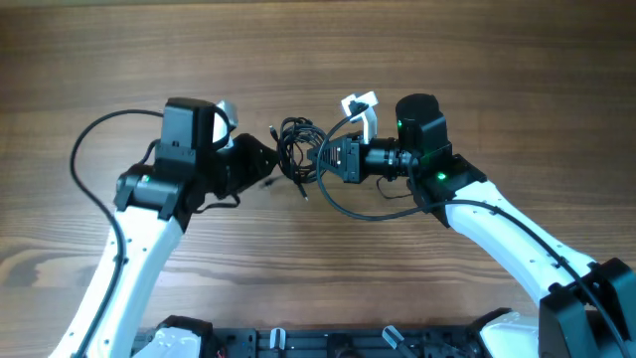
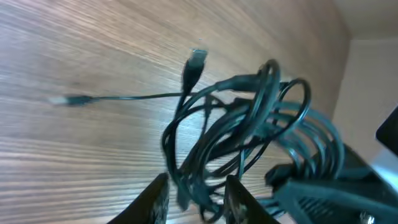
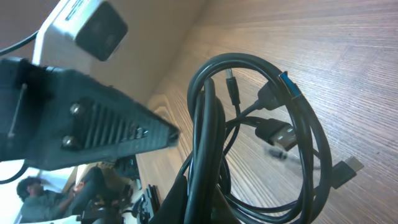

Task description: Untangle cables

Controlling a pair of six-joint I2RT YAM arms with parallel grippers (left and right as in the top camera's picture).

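Observation:
The cables (image 1: 296, 149) are a knotted bundle of thin black loops between my two grippers at the table's middle. My left gripper (image 1: 273, 161) reaches into the bundle from the left. In the left wrist view its fingers (image 2: 198, 190) are still open at several strands of the cables (image 2: 249, 124), with one plug (image 2: 196, 62) sticking up and one loose end (image 2: 68, 99) trailing left. My right gripper (image 1: 320, 157) meets the bundle from the right. In the right wrist view its fingers (image 3: 205, 205) are shut on a thick run of the cables (image 3: 211, 124), and a USB plug (image 3: 280, 134) hangs inside the loops.
The wooden table (image 1: 477, 60) spreads all around. The right arm's own thicker black cable (image 1: 348, 204) loops just below the bundle. The left arm's housing (image 3: 81, 118) fills the left of the right wrist view, close to the cables.

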